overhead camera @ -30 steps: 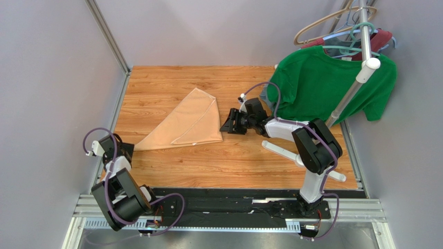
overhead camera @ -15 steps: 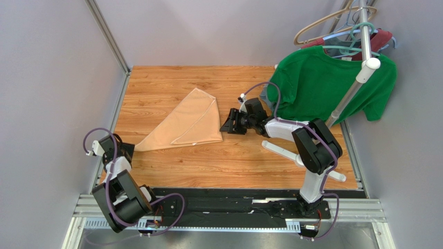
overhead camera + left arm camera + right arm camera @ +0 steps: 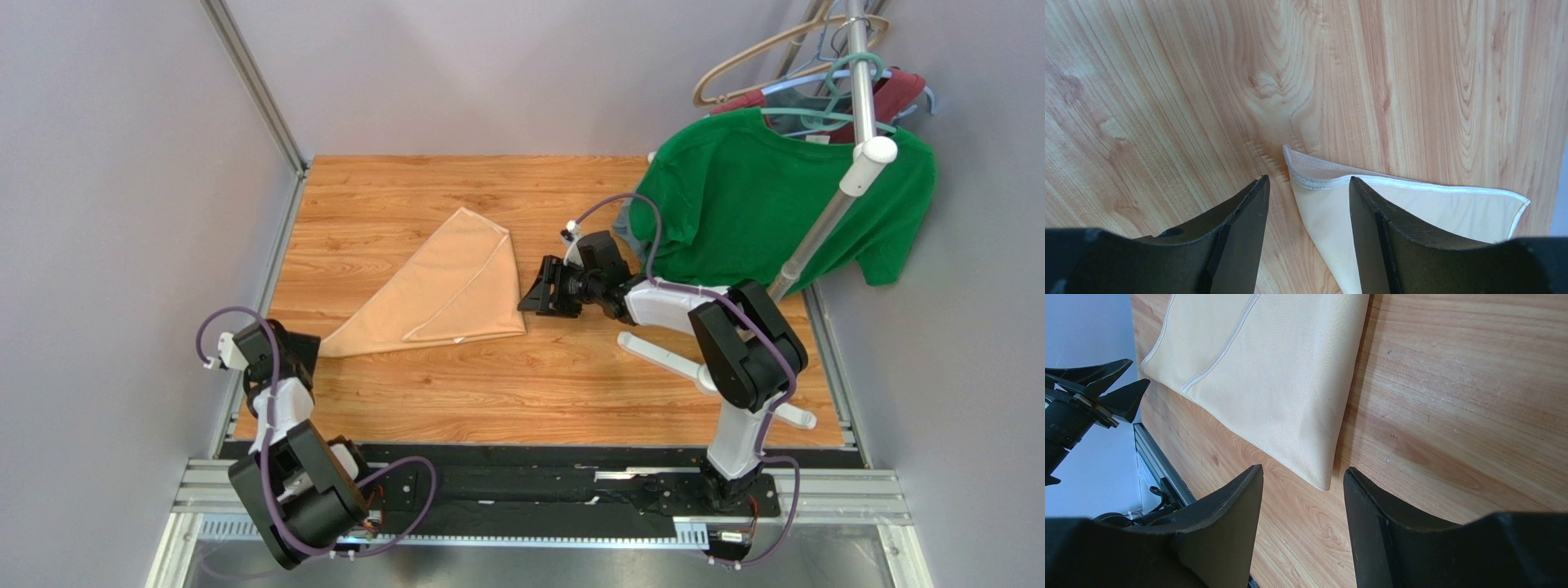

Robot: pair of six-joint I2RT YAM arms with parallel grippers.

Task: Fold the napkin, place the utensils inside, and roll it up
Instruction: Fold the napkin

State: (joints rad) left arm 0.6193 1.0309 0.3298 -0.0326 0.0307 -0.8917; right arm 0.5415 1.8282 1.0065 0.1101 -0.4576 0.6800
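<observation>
The peach-tan napkin (image 3: 442, 294) lies folded into a triangle on the wooden table. My left gripper (image 3: 307, 352) is open at the napkin's pointed left corner. In the left wrist view that hemmed corner (image 3: 1438, 205) lies flat between the open fingers of the gripper (image 3: 1309, 184). My right gripper (image 3: 530, 298) is open at the napkin's near right corner. In the right wrist view the napkin (image 3: 1272, 373) ends in a corner just ahead of the gap between the open fingers of the gripper (image 3: 1303, 471). Neither gripper holds anything. No spoon is in view.
A green T-shirt (image 3: 761, 202) hangs on a rack pole (image 3: 834, 196) at the back right, with hangers above it. The rack's white legs (image 3: 687, 365) lie on the table beside the right arm. Grey walls close in both sides.
The left arm has shifted slightly toward the near edge, its gripper still at the napkin's left corner. The napkin and the right arm have not moved.
</observation>
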